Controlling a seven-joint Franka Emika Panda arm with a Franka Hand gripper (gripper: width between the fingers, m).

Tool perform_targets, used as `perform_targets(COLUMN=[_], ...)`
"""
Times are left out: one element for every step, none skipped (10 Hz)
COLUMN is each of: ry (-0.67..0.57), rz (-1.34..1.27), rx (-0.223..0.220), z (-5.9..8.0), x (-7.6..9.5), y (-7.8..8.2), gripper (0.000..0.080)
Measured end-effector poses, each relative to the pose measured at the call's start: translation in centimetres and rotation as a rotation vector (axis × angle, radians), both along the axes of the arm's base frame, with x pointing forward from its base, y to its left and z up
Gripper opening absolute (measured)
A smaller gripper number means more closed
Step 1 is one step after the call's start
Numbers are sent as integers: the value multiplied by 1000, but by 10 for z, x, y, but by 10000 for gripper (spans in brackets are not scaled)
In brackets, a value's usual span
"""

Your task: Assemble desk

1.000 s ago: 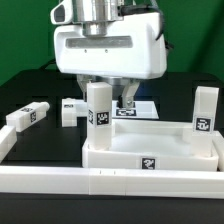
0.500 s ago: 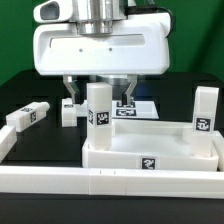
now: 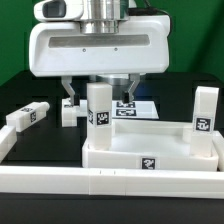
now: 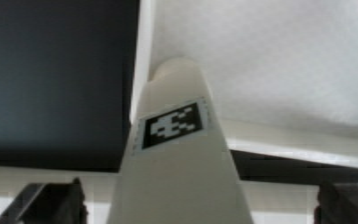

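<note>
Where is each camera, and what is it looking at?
Exterior view: off the arm, near table height, looking across a white rail at the desk panel and the upright leg under the open gripper.
Wrist view: on the wrist, looking down along the same leg; two dark fingertips show beside it.
Shared: that tagged leg, standing between the gripper's fingers.

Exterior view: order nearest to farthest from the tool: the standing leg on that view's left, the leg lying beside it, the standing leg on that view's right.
1. Left standing leg, between the open tool's fingers.
2. Lying leg, just off to the exterior view's left.
3. Right standing leg, at the panel's corner on the exterior view's right.
</note>
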State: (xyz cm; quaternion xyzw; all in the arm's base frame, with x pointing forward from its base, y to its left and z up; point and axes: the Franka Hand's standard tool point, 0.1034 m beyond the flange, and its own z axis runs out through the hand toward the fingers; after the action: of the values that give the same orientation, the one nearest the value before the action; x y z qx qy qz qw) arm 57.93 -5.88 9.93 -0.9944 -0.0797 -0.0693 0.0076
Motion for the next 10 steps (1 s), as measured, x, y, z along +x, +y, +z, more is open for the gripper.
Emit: perform_targets(ry=[0,1,1,1,1,2,7,10,12,12], rz=[63,61,62,61,61,37,10,-125,-216,-290], rx=[-13,-13,-13,-13,-13,-9,-3,20,32,41], z=[0,-1,-1,-1,-1,-1,-1,-1,-1,-1], x=[0,0,0,0,0,0,-1,-1,-1,-1], y=[-1,-1,-1,-1,-1,-1,-2,-3,-3,-3], gripper=[553,379,379,288,288,288,288,288,288,288])
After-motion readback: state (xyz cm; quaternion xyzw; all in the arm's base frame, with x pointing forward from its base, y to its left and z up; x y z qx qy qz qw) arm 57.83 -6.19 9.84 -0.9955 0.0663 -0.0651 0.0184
